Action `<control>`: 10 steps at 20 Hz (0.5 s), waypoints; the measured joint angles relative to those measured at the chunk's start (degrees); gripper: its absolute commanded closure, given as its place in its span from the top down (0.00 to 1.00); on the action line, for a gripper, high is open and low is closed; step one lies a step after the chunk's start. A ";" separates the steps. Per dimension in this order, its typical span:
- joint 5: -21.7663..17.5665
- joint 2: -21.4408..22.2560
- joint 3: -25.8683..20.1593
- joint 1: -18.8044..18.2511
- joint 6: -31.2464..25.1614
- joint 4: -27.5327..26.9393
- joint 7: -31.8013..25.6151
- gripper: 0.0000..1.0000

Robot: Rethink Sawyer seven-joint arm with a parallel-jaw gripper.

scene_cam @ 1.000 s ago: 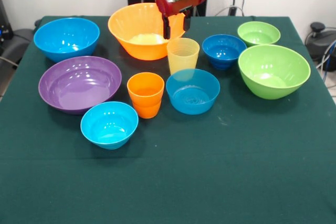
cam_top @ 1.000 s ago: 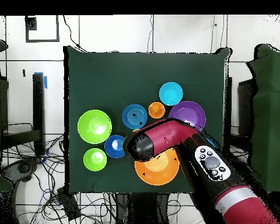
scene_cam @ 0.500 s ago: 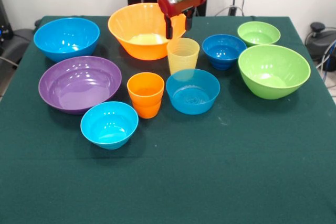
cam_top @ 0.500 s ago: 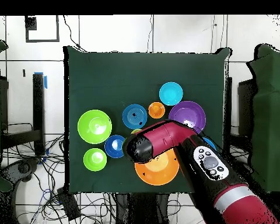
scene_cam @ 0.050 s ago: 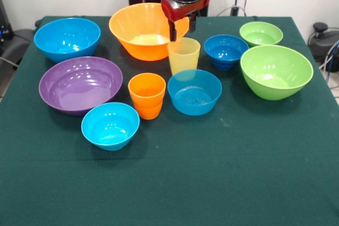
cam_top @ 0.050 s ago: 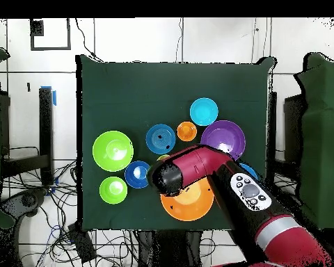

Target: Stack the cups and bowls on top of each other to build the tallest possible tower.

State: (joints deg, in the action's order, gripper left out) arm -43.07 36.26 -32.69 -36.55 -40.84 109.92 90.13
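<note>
My gripper [scene_cam @ 0.050 s ago: 181,30] hangs open just above the far rim of the pale yellow cup [scene_cam @ 0.050 s ago: 184,56], its dark fingers [scene_cam @ 0.050 s ago: 172,31] apart with nothing between them. The orange cup [scene_cam @ 0.050 s ago: 146,95] stands in front of it, beside a light blue bowl [scene_cam @ 0.050 s ago: 194,92]. The large orange bowl [scene_cam @ 0.050 s ago: 139,31] sits right behind the gripper. Around them are the large blue bowl [scene_cam @ 0.050 s ago: 67,38], purple bowl [scene_cam @ 0.050 s ago: 80,83], small light blue bowl [scene_cam @ 0.050 s ago: 110,125], dark blue bowl [scene_cam @ 0.050 s ago: 225,51], small lime green bowl [scene_cam @ 0.050 s ago: 260,33] and large lime green bowl [scene_cam @ 0.050 s ago: 276,71]. In the overhead view the red arm [cam_top @ 0.050 s ago: 191,170] hides the yellow cup.
All pieces stand singly on the green tablecloth [scene_cam @ 0.050 s ago: 212,173]. In the overhead view the arm crosses the orange bowl [cam_top @ 0.050 s ago: 191,203] and most of the large blue bowl [cam_top @ 0.050 s ago: 250,169]. Cables lie on the floor beside the table [cam_top @ 0.050 s ago: 93,240].
The gripper has shifted slightly right in the front view and come down a little toward the yellow cup's rim. The yellow cup has shifted slightly left; the bowls and orange cup have not moved.
</note>
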 measured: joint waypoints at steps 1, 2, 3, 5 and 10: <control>0.00 -0.04 0.00 -0.14 -0.01 -0.12 0.00 1.00; 0.01 -0.15 0.00 -0.18 -0.08 -0.24 0.01 1.00; 0.01 -0.25 0.01 -0.22 -0.16 -0.36 0.01 1.00; 0.01 -0.44 0.00 -0.23 -0.58 -0.55 0.01 1.00; 0.00 -1.03 0.01 -0.25 -1.99 -1.11 0.01 1.00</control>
State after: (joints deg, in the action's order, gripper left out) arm -43.07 35.23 -32.68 -36.80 -42.83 108.81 90.14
